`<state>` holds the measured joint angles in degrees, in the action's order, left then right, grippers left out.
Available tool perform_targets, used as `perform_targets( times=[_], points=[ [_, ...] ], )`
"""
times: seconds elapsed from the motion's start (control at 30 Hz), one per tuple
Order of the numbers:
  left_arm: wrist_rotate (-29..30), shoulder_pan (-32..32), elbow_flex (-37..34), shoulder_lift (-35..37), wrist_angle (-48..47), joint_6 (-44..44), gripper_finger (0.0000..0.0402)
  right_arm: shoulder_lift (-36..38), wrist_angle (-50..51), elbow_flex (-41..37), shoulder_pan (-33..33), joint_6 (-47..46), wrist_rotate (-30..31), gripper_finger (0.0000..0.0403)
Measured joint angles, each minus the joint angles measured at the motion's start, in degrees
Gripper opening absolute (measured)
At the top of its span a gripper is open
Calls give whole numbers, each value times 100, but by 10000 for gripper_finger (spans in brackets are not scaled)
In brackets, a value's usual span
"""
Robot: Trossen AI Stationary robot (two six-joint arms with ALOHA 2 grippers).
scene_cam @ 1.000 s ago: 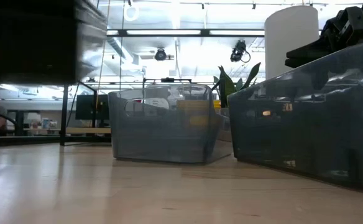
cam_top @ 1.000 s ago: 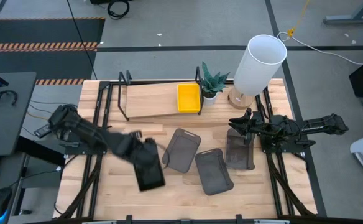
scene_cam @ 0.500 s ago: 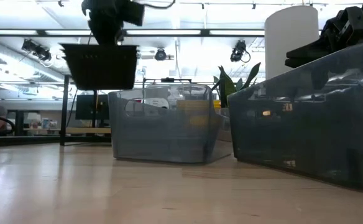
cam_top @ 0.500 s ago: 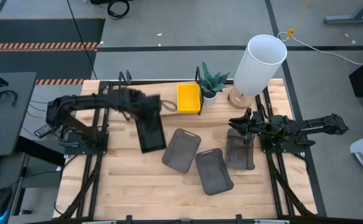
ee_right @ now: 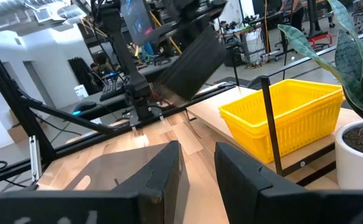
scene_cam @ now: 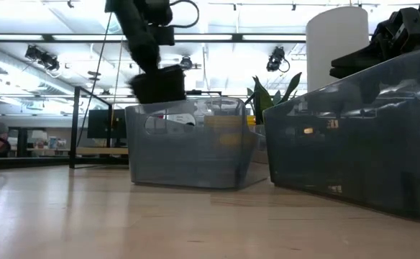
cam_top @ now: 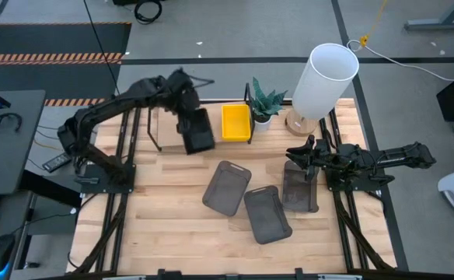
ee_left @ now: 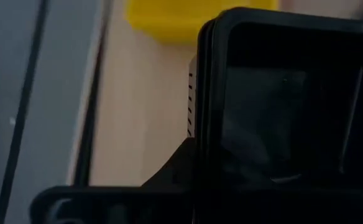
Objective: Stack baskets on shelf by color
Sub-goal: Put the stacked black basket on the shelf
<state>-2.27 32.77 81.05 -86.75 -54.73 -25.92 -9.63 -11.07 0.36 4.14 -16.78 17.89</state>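
Small black slotted plastic basket (cam_top: 197, 131) held aloft over the low light-wood shelf in its thin black frame (cam_top: 180, 124), just left of the bright yellow plastic basket stack (cam_top: 235, 122) on its right end. Three smoky grey plastic baskets (cam_top: 227, 187) in front on the wooden tabletop (cam_top: 157, 233), potted plant (cam_top: 264, 105) and white cylinder (cam_top: 323, 80) behind right.

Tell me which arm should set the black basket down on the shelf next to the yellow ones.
Left. The left gripper already holds the black basket over the shelf, beside the yellow baskets. The right gripper sits open and empty by the grey basket on the far side.
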Motion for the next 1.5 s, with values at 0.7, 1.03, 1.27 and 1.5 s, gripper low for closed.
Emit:
perform_targets(
  times=[0.7, 1.03, 1.27, 1.5],
  points=[
    [-1214, 1030, 3, -1264, 1324, -1102, 19, 0, -47, 0, 0, 0, 1, 109],
    [-1408, 1080, 1, -1721, 1663, -1192, 19, -1, -46, 1, 0, 0, 0, 109],
    [-1398, 1078, 1, -1721, 1839, -1048, 26, 0, -46, 0, 0, 0, 1, 109],
    [-1379, 1069, 1, -1721, 1806, -976, 21, 0, -46, 1, 0, 0, 1, 109]
  ],
)
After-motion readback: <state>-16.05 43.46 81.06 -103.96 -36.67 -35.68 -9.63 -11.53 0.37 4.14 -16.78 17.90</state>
